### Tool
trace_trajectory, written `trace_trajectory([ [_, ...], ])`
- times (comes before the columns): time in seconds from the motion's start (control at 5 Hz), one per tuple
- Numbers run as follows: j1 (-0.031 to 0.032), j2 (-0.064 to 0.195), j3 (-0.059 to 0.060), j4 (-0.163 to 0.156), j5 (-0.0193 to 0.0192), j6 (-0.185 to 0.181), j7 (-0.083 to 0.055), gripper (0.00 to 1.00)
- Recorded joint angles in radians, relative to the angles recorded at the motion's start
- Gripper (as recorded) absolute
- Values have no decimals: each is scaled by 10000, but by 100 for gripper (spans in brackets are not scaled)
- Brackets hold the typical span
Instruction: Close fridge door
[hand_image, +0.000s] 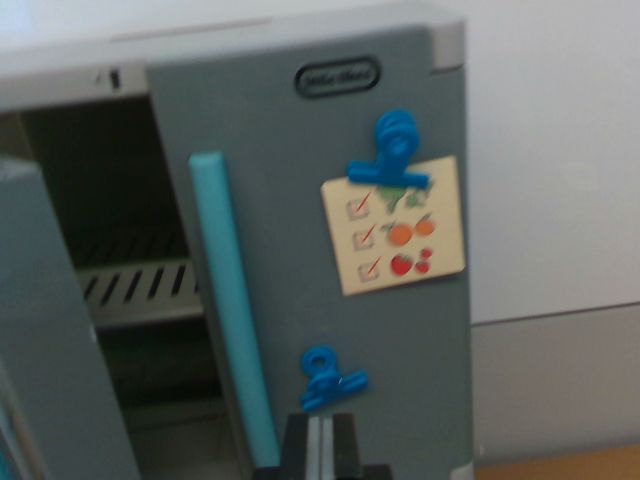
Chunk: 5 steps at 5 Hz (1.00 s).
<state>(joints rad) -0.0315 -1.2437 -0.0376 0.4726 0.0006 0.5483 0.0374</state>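
Jaws (320, 445) cropped; fridge door (40, 330) ajar.

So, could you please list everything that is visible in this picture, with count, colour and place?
fridge: one, grey, fills the view, oval logo plate at top.
handle: one, light blue, vertical on the front panel.
open door: one, grey, wrist view's left edge.
shelf: one, pale slatted, inside the open compartment.
clips: two, blue, upper and lower on the front.
checklist card: one, cream, under the upper clip.
wall: white, behind.
end effector: one, black, bottom centre.
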Motion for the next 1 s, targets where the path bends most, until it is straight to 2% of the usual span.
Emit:
trace_trajectory([
  [0.2,0,0,0,0,0,0,0,100],
  [0.4,0,370,298,0,0,0,0,100],
  [0.6,0,370,298,0,0,0,0,100],
  [0.8,0,830,566,0,0,0,0,100],
  [1.0,0,830,566,0,0,0,0,100],
])
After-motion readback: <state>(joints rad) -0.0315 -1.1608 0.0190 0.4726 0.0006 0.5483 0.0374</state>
